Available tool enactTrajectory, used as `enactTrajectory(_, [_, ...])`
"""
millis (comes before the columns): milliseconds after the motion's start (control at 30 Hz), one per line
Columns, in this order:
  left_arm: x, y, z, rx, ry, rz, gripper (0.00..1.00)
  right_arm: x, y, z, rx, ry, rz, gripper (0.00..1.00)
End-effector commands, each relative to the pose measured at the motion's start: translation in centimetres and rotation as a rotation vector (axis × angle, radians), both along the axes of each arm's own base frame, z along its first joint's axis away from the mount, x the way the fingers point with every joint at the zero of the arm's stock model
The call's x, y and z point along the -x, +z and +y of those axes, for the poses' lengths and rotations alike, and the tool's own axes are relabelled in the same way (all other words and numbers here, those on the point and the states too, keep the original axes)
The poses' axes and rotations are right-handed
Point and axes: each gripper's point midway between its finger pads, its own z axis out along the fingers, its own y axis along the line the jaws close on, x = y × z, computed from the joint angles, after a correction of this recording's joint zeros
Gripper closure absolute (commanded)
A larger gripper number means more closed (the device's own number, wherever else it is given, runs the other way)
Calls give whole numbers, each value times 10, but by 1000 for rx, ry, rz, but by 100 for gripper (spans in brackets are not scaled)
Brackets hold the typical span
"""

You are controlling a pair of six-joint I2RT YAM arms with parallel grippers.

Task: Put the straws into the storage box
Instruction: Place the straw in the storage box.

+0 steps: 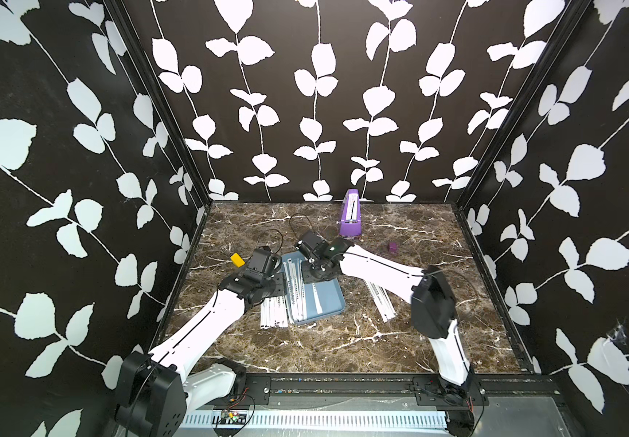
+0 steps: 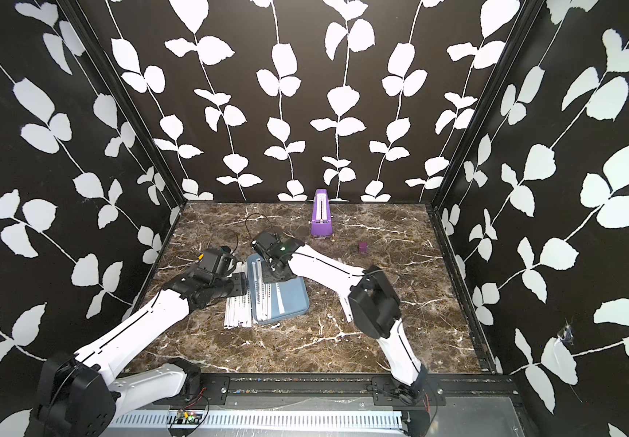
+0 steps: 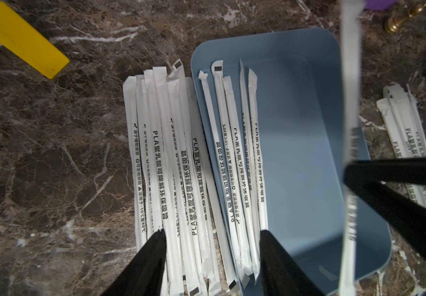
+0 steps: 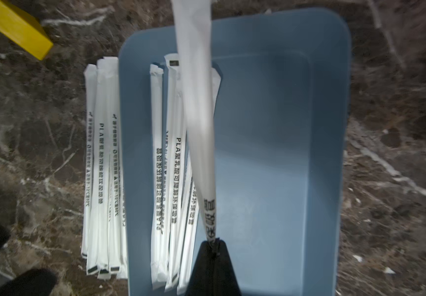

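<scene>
Jaws spread, the left gripper [image 3: 212, 238] hangs over loose straws [image 3: 160, 166] lying on the table [image 3: 53, 153] just beside the storage box [image 3: 296, 153], some ends cut off. More lie inside, all parallel to its long sides. The right gripper [image 4: 213, 246] pinches one blurred straw [image 4: 196, 102] above the box; that arm [image 1: 377, 265] half hides another pile [image 1: 383, 306].

Only readable print is sitting on the straws [image 3: 160, 166]. The wrappers are carrying black "PLA聚乳酸可降解环保吸管" lengthwise, plus smaller "适用于-10°C至80°C" beside a recycling mark. The same print is showing on the ones lying in the storage box [image 3: 309, 128]. The right pile [image 3: 406, 138] on the table is showing "PLA聚乳酸" only. In both top views the print is coming out too small to read.
</scene>
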Motion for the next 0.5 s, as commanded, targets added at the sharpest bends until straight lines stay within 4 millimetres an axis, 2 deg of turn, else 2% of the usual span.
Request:
enactTrajectory(0, [4,-2,9,-20,9,-11,40,-3,-13,8,2,-34,44,97])
enactTrajectory(133, [7,-12,6,16,14,5,41,1,-31,15,16,-32,76,97])
enactTrajectory(467, [13,-20,6,30,18,23,46,5,-57,20,65,-7,118,96])
